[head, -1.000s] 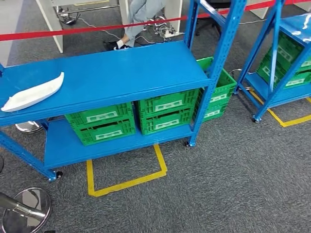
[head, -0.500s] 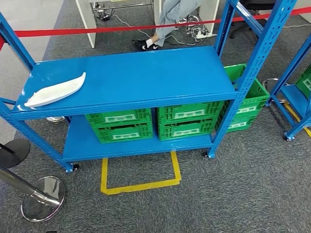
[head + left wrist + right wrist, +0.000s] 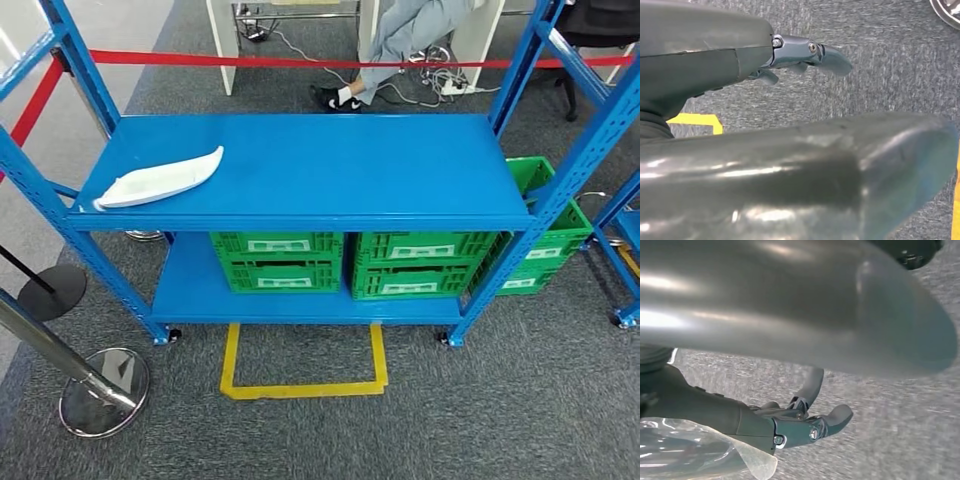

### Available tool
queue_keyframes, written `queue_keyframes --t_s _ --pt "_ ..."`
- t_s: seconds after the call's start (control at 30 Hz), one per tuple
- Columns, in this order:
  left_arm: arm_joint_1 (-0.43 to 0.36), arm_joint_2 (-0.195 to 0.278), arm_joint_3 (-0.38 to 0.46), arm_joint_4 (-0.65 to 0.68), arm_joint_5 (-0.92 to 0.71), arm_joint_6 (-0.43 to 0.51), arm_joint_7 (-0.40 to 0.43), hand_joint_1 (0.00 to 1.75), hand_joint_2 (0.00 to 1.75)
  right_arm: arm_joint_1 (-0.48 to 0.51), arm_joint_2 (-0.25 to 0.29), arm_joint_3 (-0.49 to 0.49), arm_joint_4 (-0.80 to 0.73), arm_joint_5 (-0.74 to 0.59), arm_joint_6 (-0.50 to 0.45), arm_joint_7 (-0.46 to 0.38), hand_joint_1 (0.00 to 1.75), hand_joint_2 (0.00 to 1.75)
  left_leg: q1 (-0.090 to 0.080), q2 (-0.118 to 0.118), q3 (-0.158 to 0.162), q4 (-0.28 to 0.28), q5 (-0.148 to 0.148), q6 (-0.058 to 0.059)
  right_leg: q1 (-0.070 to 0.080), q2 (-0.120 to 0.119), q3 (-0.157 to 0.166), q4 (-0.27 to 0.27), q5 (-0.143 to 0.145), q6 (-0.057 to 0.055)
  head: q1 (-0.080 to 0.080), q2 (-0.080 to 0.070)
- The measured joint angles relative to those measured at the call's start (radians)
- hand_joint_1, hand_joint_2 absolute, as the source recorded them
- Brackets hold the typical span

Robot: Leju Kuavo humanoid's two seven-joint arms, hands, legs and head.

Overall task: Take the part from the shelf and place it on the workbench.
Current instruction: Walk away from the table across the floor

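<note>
The part [image 3: 158,181] is a long, white, curved shell lying on the left end of the blue shelf [image 3: 340,170], on its upper board. My left hand [image 3: 798,145] hangs over grey carpet, its thick thumb and dark fingers [image 3: 810,52] spread with nothing between them. Over the same carpet my right hand [image 3: 798,340] hangs too, its fingers [image 3: 817,425] apart and holding nothing.
Green crates [image 3: 275,260] fill the shelf's lower board, and two more [image 3: 547,235] stand stacked behind its right post. A yellow floor marking [image 3: 302,385] lies before the shelf. Chrome barrier posts [image 3: 102,395] stand left, a red tape [image 3: 302,62] runs behind, and a seated person's leg [image 3: 392,45] is beyond.
The camera has turned left, so the whole scene slid right: the shelf now sits centred and the part lies closer to the middle. The second rack at right has almost left the picture.
</note>
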Motion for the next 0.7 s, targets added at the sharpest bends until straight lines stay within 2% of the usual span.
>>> queue_keyframes --t_s 0.07,0.1,0.13,0.17,0.23,0.27,0.33,0.37,0.43,0.47,0.5,0.53,0.6,0.63,0.67,0.7 --pt "-0.007 0.001 -0.007 0.0 0.001 0.0 0.0 0.0 0.0 0.001 -0.003 0.003 0.001 -0.001 0.0 -0.001 0.0 0.0 0.001 -0.004 0.002 -0.001 -0.002 0.002 -0.001 0.023 -0.061 0.1 -0.056 0.006 0.003 0.0" --pt "-0.007 0.001 -0.011 0.0 0.002 0.0 0.0 0.0 0.0 0.003 -0.004 0.004 0.003 -0.002 0.001 -0.002 0.0 0.0 0.0 -0.008 0.003 -0.001 -0.005 0.003 -0.001 0.026 -0.093 0.143 -0.07 0.008 0.004 0.0" --pt "-0.007 0.001 -0.015 0.0 0.005 0.001 -0.001 0.0 0.0 0.004 -0.004 0.004 0.004 -0.003 0.002 -0.004 0.0 0.0 0.0 -0.011 0.006 -0.001 -0.01 0.002 -0.001 0.028 -0.114 0.161 -0.066 0.008 0.004 0.0" --pt "-0.006 0.002 -0.019 0.0 0.008 0.001 -0.001 0.0 0.0 0.006 -0.006 0.005 0.006 -0.004 0.002 -0.006 0.0 0.0 0.0 -0.014 0.013 -0.001 -0.015 0.001 -0.001 0.028 -0.119 0.147 -0.042 0.008 0.004 0.0" --pt "-0.005 0.002 -0.025 0.0 0.014 0.004 -0.001 0.0 0.0 0.01 -0.01 0.007 0.007 -0.007 0.003 -0.009 0.0 0.0 0.001 -0.021 0.031 -0.001 -0.03 -0.005 -0.001 0.03 -0.089 0.043 0.038 0.004 0.004 0.0" --pt "-0.006 0.003 -0.029 0.0 0.016 0.005 -0.001 0.0 0.0 0.011 -0.012 0.008 0.008 -0.009 0.004 -0.011 0.0 0.0 0.001 -0.023 0.038 0.0 -0.036 -0.009 0.0 0.032 -0.075 -0.008 0.058 0.0 0.004 0.0" --pt "-0.007 0.005 -0.034 -0.001 0.019 0.007 -0.001 0.0 0.0 0.013 -0.014 0.011 0.01 -0.012 0.004 -0.012 0.0 0.0 0.001 -0.026 0.047 0.0 -0.046 -0.022 0.004 0.034 -0.056 -0.054 0.064 -0.018 0.003 0.0" --pt "-0.007 0.007 -0.037 -0.002 0.021 0.007 -0.001 0.0 0.0 0.015 -0.014 0.012 0.011 -0.012 0.005 -0.013 0.0 0.0 0.001 -0.027 0.051 0.002 -0.046 -0.029 0.006 0.033 -0.054 -0.06 0.057 -0.028 0.003 0.0" --pt "-0.008 0.01 -0.042 -0.003 0.022 0.007 -0.001 0.0 0.0 0.018 -0.015 0.013 0.011 -0.013 0.004 -0.013 0.0 0.0 0.001 -0.025 0.053 0.02 -0.041 -0.04 0.002 0.032 -0.033 -0.071 0.062 -0.044 0.002 0.001" --pt "-0.009 0.011 -0.044 -0.004 0.022 0.008 -0.002 0.0 0.0 0.018 -0.015 0.014 0.011 -0.013 0.004 -0.013 0.0 0.0 0.001 -0.022 0.042 0.048 -0.039 -0.044 0.0 0.03 -0.019 -0.079 0.061 -0.049 -0.001 0.001" --pt "-0.011 0.013 -0.045 -0.004 0.022 0.008 -0.002 0.0 0.0 0.018 -0.015 0.015 0.011 -0.014 0.004 -0.014 0.0 0.0 0.002 -0.019 0.016 0.093 -0.045 -0.049 -0.003 0.028 -0.003 -0.087 0.058 -0.054 -0.003 0.0" --pt "-0.012 0.014 -0.046 -0.004 0.022 0.008 -0.002 0.0 0.0 0.017 -0.015 0.016 0.011 -0.014 0.004 -0.014 0.0 0.0 0.004 -0.016 -0.02 0.15 -0.06 -0.054 -0.003 0.027 0.009 -0.094 0.053 -0.057 -0.005 0.0" --pt "-0.012 0.017 -0.048 -0.004 0.023 0.008 -0.002 0.0 0.0 0.017 -0.015 0.017 0.011 -0.014 0.004 -0.014 0.0 0.0 0.008 -0.014 -0.101 0.25 -0.111 -0.06 -0.005 0.026 0.028 -0.101 0.04 -0.059 -0.007 0.0" --pt "-0.011 0.018 -0.05 -0.004 0.025 0.008 -0.002 0.0 0.0 0.017 -0.015 0.018 0.011 -0.014 0.003 -0.014 0.0 0.0 0.01 -0.014 -0.128 0.27 -0.128 -0.062 -0.006 0.026 0.038 -0.102 0.031 -0.058 -0.008 0.0" --pt "-0.009 0.018 -0.052 -0.004 0.027 0.009 -0.002 0.0 0.0 0.018 -0.015 0.019 0.011 -0.015 0.002 -0.014 0.0 0.0 0.011 -0.013 -0.143 0.262 -0.127 -0.063 -0.008 0.026 0.047 -0.102 0.021 -0.056 -0.007 0.0" --pt "-0.008 0.019 -0.054 -0.004 0.029 0.011 -0.001 0.0 0.0 0.018 -0.015 0.019 0.012 -0.015 0.0 -0.014 0.0 0.0 0.011 -0.012 -0.145 0.227 -0.101 -0.063 -0.01 0.026 0.06 -0.102 0.009 -0.053 -0.008 0.0"
